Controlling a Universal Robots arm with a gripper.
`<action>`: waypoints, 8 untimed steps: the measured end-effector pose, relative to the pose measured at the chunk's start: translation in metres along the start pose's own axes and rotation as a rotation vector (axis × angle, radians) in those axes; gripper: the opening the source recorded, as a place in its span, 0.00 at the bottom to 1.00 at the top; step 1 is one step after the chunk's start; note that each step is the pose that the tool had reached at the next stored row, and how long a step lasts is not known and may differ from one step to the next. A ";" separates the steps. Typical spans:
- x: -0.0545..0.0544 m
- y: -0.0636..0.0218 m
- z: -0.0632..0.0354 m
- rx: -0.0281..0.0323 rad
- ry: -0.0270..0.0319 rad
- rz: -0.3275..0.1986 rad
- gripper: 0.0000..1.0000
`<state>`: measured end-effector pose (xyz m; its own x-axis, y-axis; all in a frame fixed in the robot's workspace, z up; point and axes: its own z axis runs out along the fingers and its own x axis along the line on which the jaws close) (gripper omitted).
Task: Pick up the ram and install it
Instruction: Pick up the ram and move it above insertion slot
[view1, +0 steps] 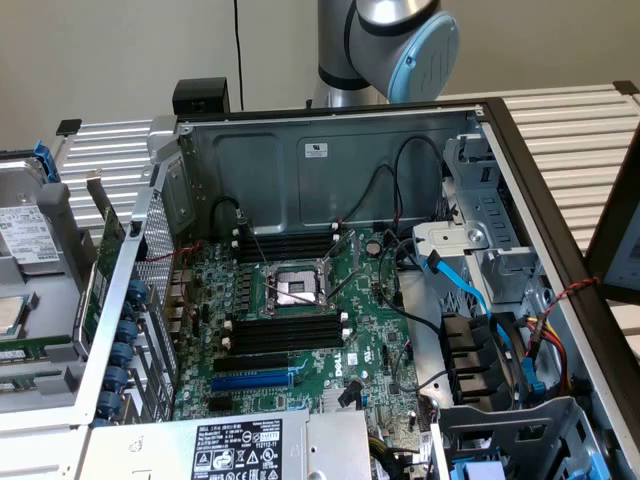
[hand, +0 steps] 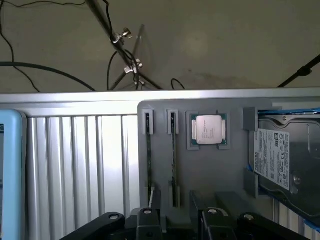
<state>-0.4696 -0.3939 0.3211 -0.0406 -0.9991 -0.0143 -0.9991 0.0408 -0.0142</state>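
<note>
Two ram sticks stand on edge in narrow slots of a grey holder tray (hand: 200, 170): one ram stick (hand: 148, 150) and a second ram stick (hand: 173, 155) beside it. My gripper (hand: 178, 226) hovers above the tray, open with nothing between its black fingers (hand: 145, 222). It is roughly over the end of the second stick. In the exterior view the same tray (view1: 40, 412) lies at the left beside the open computer case, with the ram (view1: 30, 352) lying in it. The black memory slots (view1: 285, 332) on the motherboard (view1: 360, 350) are unfilled.
A CPU (hand: 207, 130) and a hard drive (hand: 285, 155) sit in the tray next to the sticks. The case's metal walls (view1: 320, 160), cables (view1: 460, 285), CPU socket (view1: 295, 290) and a green card (view1: 100, 270) at the case's edge surround the slots. The arm's base (view1: 385, 45) stands behind the case.
</note>
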 end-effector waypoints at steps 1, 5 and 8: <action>0.000 0.0000 0.0014 0.0002 0.0010 0.002 0.36; 0.000 0.0001 0.0052 0.0031 0.0130 0.003 0.36; 0.000 0.0001 0.0083 0.0058 0.0194 0.004 0.36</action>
<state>-0.4696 -0.3939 0.3127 -0.0448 -0.9990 0.0051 -0.9988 0.0447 -0.0200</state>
